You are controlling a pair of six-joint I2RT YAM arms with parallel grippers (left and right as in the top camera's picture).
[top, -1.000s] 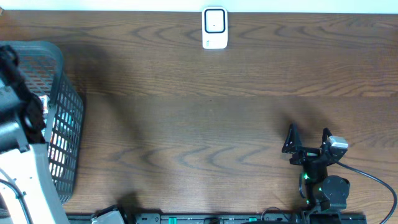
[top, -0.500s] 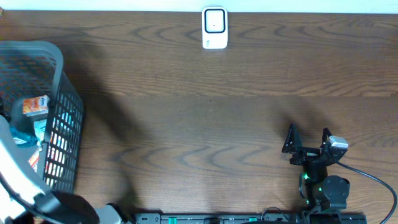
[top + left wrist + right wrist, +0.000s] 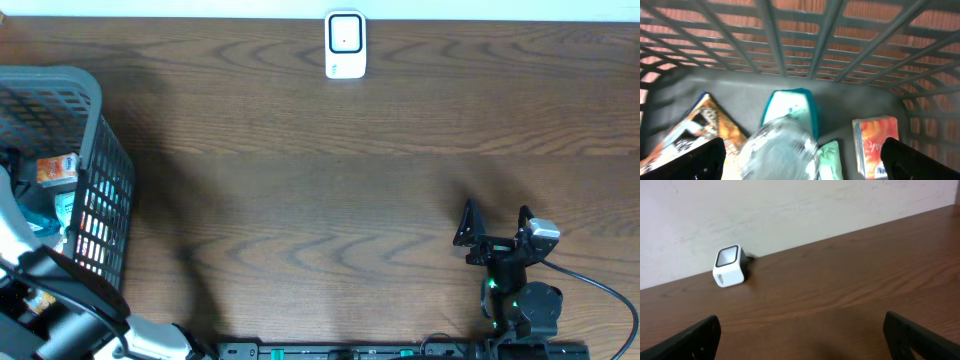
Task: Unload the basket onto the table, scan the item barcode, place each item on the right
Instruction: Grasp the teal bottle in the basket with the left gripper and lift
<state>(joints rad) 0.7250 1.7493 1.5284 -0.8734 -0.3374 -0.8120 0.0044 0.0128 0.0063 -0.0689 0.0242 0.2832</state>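
The white barcode scanner (image 3: 345, 45) stands at the table's far edge, also seen in the right wrist view as a small white scanner (image 3: 730, 266) by the wall. A grey mesh basket (image 3: 100, 130) at the far left holds several items. My left gripper (image 3: 800, 162) hangs open above them, inside the basket. Under it lie a blurred clear plastic bottle (image 3: 782, 147), a teal box (image 3: 792, 107), an orange packet (image 3: 875, 142) and an orange-and-black packet (image 3: 700, 125). Nothing is gripped. My right gripper (image 3: 495, 228) stands open and empty over bare wood at the near right.
The left arm (image 3: 70, 295) crosses the near-left corner beside the basket. A green pouch (image 3: 830, 160) lies next to the bottle. A black rail (image 3: 350, 350) runs along the table's front edge. Brown wood (image 3: 320, 200) stretches between basket, scanner and right arm.
The left arm has swung from over the basket's left side down toward the near-left corner, uncovering the orange packet and teal box. The right arm has not moved.
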